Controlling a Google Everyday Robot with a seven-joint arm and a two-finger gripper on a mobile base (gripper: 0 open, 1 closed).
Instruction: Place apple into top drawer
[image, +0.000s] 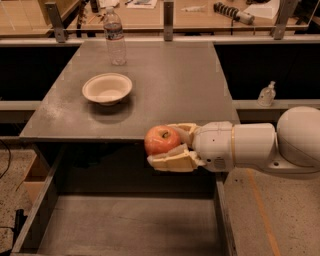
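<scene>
The top drawer (130, 225) is closest to us, and it is pulled out and open. Its flat grey bottom shows, with low walls on the sides. Above the drawer, up in the air, is the end effector (167, 145). It comes in from the right on a fat white arm (260, 145). Its two tan fingers (172, 162) are closed around the apple (161, 140), one behind it and one in front. The apple is red with a yellow patch, and its stem end points up. It hangs at the front edge of the desk (170, 85) and does not touch the drawer bottom. Farther back on the desk sits a white bowl (107, 88), toward the left. Behind the bowl, near the far edge, a clear water bottle (115, 37) stands up straight. Off to the right, on a low ledge, stands a small pump bottle (266, 94).
</scene>
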